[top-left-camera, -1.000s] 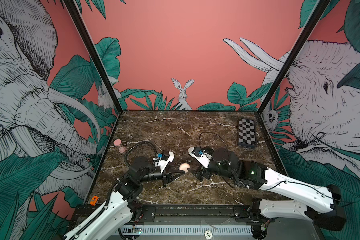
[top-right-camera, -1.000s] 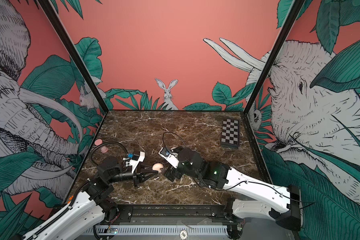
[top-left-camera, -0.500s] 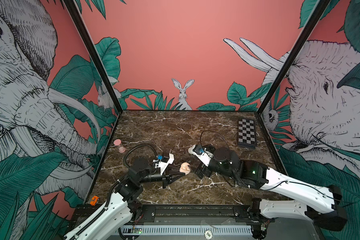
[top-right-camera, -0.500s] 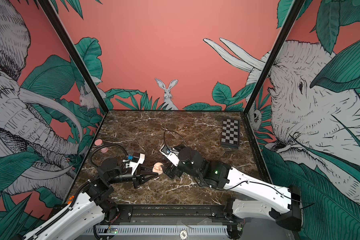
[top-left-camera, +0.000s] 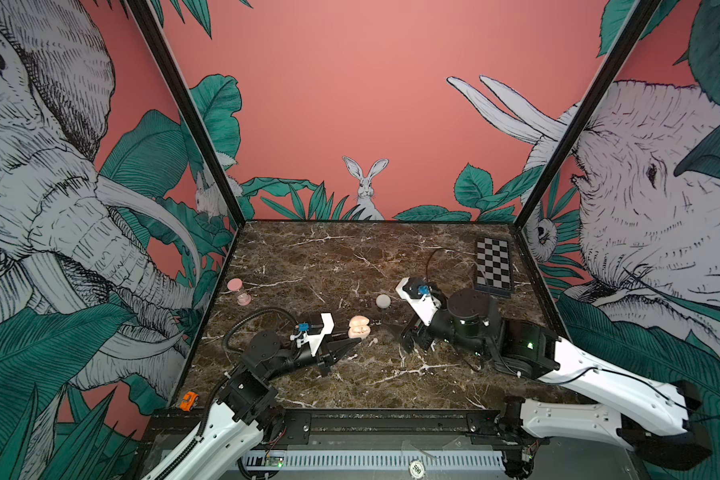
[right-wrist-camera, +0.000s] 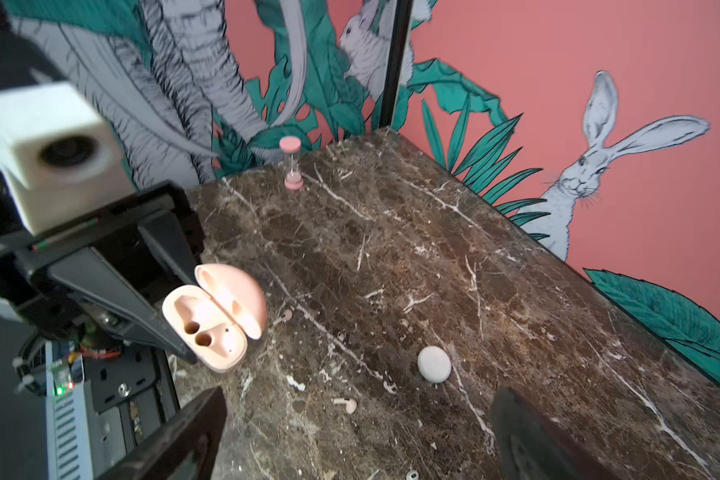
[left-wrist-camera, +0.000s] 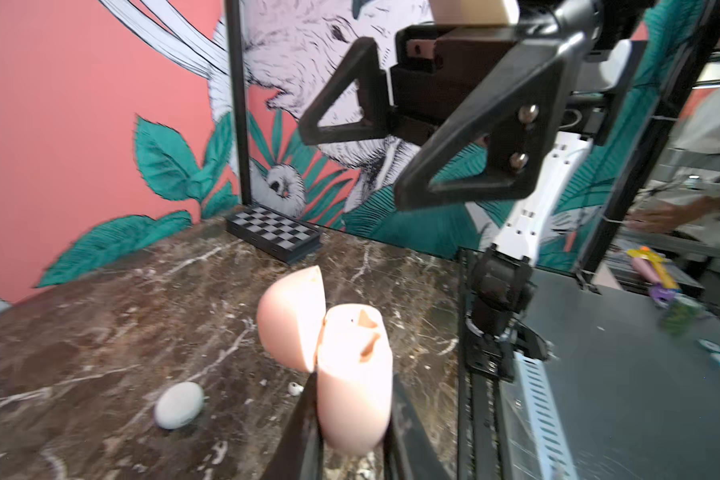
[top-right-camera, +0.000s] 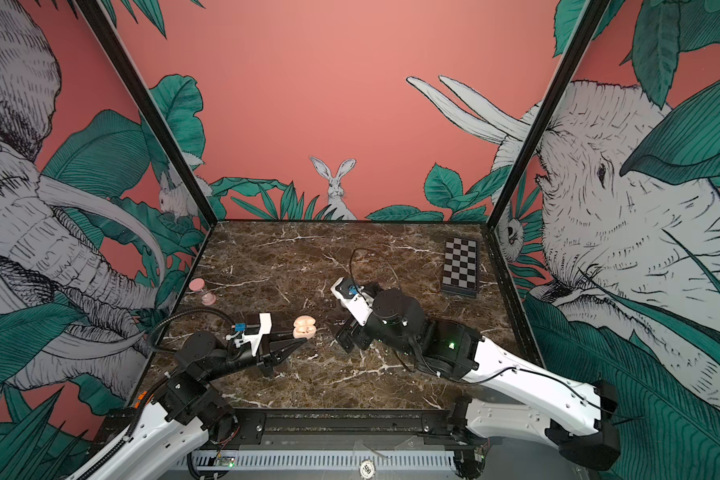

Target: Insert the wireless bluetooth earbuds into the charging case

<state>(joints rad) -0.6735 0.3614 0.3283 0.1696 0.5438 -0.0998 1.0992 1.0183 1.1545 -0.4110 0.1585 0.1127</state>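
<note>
My left end effector (top-left-camera: 352, 344) is clamped on the base of the pink case (top-left-camera: 359, 326). The lid is swung open and its two sockets show as open holes in the right wrist view. I hold the case left of the desk's (top-left-camera: 329, 257) middle, toward the front edge.

The earbuds (right-wrist-camera: 346, 404) lie loose on the marble. One is just beside the case in a top view, and another lies by the fingers of my left end effector. My right one stands wide open with nothing in it, right of the middle.

Compared with a second ago, my right arm has drawn back toward the right edge, so the gap to the case is wider. The case has shifted slightly toward the left and far edges. My left grip is unchanged. A grey case (top-left-camera: 383, 301) sits past the gap, toward the far edge.
</note>
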